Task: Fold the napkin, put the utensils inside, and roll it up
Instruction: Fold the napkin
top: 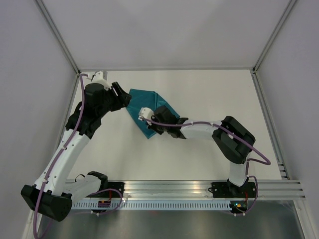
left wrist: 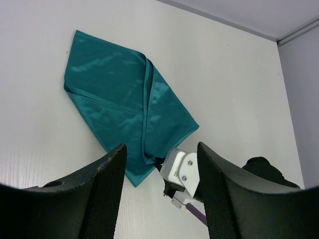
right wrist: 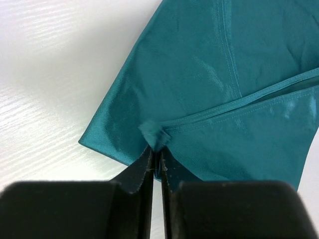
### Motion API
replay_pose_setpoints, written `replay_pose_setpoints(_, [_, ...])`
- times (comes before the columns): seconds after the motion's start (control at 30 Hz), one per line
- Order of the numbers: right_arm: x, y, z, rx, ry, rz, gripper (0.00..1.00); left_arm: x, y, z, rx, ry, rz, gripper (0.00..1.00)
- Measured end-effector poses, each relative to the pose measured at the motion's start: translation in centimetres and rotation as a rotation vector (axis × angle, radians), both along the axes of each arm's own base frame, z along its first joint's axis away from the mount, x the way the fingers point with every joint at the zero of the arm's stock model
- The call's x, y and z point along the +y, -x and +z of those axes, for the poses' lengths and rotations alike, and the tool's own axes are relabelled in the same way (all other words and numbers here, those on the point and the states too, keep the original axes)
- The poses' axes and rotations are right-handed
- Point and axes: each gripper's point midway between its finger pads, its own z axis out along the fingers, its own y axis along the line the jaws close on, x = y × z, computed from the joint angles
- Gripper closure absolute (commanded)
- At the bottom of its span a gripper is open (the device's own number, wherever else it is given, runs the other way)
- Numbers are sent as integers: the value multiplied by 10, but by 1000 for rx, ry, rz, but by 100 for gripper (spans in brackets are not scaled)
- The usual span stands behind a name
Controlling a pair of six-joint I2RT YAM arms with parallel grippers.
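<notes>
The dark teal napkin (top: 145,101) lies partly folded on the white table, with a hemmed flap laid over it. My right gripper (top: 151,127) is shut on a bunched corner of the napkin, seen in the right wrist view (right wrist: 156,151), where the cloth (right wrist: 219,74) spreads away from the jaws. My left gripper (top: 125,95) hovers open and empty at the napkin's left side. In the left wrist view the napkin (left wrist: 112,84) lies ahead of my open left gripper (left wrist: 162,147), and the right wrist's white camera housing (left wrist: 182,169) shows between the fingers. No utensils are in view.
White walls with metal frame posts (top: 60,37) enclose the table on three sides. A metal rail (top: 199,188) runs along the near edge by the arm bases. The right arm's elbow (top: 234,139) stands over the table's right half.
</notes>
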Motion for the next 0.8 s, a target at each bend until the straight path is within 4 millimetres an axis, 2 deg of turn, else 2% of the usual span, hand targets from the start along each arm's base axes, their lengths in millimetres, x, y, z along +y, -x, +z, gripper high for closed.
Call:
replay_pose_setpoints(0.03, [0, -1, 0, -3, 1, 0, 75, 0, 0, 0, 1, 0, 0, 36])
replay_pose_setpoints(0.2, [0, 0, 1, -1, 1, 7, 55, 0, -1, -1, 2, 0, 2, 34])
replay_pose_setpoints(0.33, [0, 5, 11, 5, -11, 20, 52, 0, -2, -1, 2, 0, 2, 34])
replay_pose_setpoints(0.53, [-2, 5, 48, -32, -67, 22, 51, -1, -11, -10, 17, 14, 7, 34])
replay_pose_setpoints(0.67, [-15, -8, 60, -28, -92, -14, 52, -6, -19, -33, 65, 29, 8, 36])
replay_pose_setpoints(0.77, [-41, -27, 53, 9, -83, -86, 52, -9, -25, -63, 125, 44, 29, 39])
replay_pose_setpoints(0.8, [-52, -36, 51, 27, -76, -120, 53, -9, -26, -75, 150, 48, 41, 43])
